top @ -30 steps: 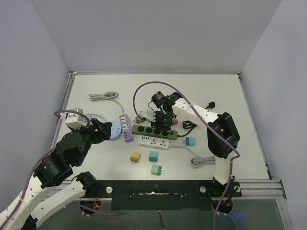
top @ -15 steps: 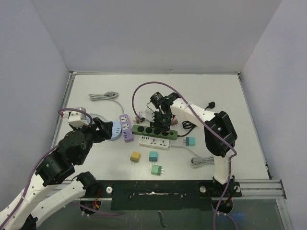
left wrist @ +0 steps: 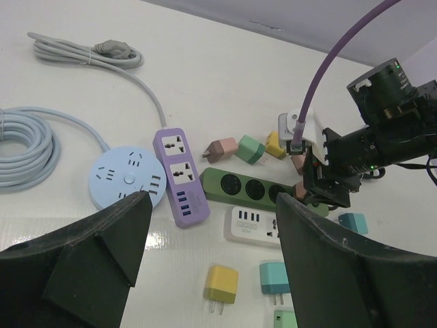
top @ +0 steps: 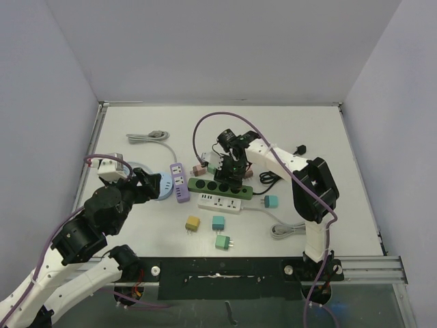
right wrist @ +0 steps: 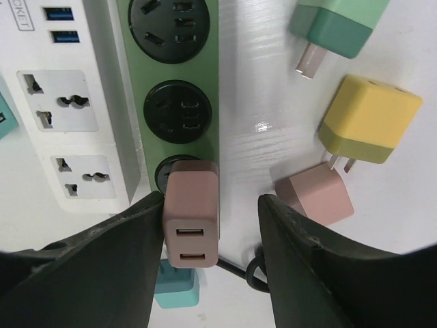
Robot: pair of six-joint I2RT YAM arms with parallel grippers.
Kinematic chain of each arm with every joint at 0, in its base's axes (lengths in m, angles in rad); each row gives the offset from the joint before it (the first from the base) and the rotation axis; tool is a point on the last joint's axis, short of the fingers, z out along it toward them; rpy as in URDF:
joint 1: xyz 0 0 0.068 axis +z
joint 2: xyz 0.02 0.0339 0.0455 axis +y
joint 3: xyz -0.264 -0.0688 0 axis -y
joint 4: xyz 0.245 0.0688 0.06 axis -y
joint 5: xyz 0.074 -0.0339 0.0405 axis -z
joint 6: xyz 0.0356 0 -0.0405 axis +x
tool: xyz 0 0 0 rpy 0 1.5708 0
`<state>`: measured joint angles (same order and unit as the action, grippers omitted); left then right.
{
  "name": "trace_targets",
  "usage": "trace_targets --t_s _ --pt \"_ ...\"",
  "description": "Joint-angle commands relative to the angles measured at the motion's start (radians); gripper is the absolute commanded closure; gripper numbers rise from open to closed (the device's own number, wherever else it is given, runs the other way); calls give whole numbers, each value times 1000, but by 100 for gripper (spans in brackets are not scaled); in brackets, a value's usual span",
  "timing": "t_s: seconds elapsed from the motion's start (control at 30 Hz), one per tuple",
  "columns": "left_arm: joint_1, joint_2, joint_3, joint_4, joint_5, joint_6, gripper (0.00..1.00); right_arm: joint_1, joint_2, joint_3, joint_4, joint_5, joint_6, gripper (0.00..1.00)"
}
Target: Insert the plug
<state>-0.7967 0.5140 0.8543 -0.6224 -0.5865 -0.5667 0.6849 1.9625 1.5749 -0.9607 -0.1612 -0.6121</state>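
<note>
Right fingers: apart, one on each side of the brown plug and clamped on nothing. One finger lies at the plug's side, and contact there cannot be told. The other stands clear, with bare surface showing in the gap.

Left fingers: spread wide and holding nothing. They hang above the near left part of the worktop, with the strips in view between them.

Green power strip: lies flat near the middle of the worktop. Two of its round sockets are uncovered in the right wrist view.

White power strip: lies alongside the green strip, on its near side.

Purple power strip: lies to the left of the green strip's end, with the round blue socket hub just beside it.

Brown plug: stands upright on the next socket of the green strip, covering most of it. Its two USB ports face the right wrist camera, and its prongs are hidden.

Loose plugs: a yellow plug, a pink plug and a green plug lie on the worktop just beyond the green strip. The yellow and pink ones are close together.
</note>
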Motion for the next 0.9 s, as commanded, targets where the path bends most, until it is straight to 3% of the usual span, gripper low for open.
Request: trace_targets --t_s 0.0,0.3,0.43,0.67,0.87 --pt "-1 6 1 78 7 10 29 -23 -67 -3 35 -15 50 43" --pt "-1 1 -3 77 13 2 29 -29 -76 -36 34 -15 14 46" --pt "-1 2 -2 75 13 1 29 -27 -52 -55 26 -10 -15 60" --pt "-1 6 -6 76 6 6 29 -20 7 -131 74 75 -42 96" --pt "-1 7 -6 76 -2 19 29 -10 78 -159 138 135 -26 100"
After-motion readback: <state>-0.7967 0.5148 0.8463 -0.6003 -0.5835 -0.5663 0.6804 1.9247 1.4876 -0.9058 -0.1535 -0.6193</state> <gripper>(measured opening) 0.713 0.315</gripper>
